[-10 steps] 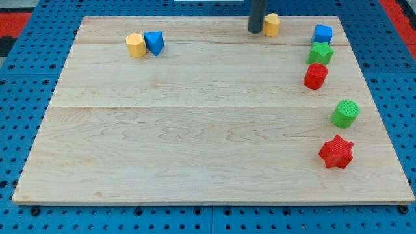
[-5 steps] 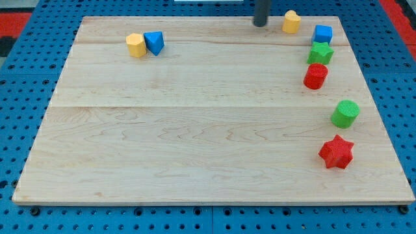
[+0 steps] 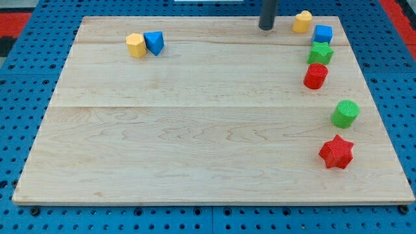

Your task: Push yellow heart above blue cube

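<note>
The yellow heart (image 3: 301,21) lies at the view's top right, near the board's top edge. The blue cube (image 3: 322,34) sits just to its lower right, almost touching it. My tip (image 3: 266,28) is to the left of the yellow heart, with a clear gap between them.
A green star (image 3: 320,52) and a red cylinder (image 3: 316,76) sit below the blue cube. A green cylinder (image 3: 345,114) and a red star (image 3: 337,152) lie lower right. A yellow hexagonal block (image 3: 136,45) and a blue triangular block (image 3: 155,42) sit top left on the wooden board (image 3: 195,130).
The yellow heart has slid to the right along the top edge, toward the blue cube. My tip has followed to the right but now trails behind it.
</note>
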Controlling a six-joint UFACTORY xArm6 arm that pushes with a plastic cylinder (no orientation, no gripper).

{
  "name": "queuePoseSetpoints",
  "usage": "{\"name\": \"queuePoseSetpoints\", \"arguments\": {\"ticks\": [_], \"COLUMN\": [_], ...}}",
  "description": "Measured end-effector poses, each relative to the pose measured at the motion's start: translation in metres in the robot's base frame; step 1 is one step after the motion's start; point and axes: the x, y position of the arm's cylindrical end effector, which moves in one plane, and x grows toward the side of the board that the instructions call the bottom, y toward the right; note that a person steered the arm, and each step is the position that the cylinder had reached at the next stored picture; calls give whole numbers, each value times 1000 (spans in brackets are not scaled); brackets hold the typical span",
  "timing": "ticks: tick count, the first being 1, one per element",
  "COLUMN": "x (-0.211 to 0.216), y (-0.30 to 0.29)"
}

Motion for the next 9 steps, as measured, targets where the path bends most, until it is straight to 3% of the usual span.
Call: {"name": "queuePoseSetpoints", "arguments": {"ticks": [2, 4, 5, 7, 9], "x": [12, 18, 8, -18, 0], "y": [75, 89, 50, 88, 92]}}
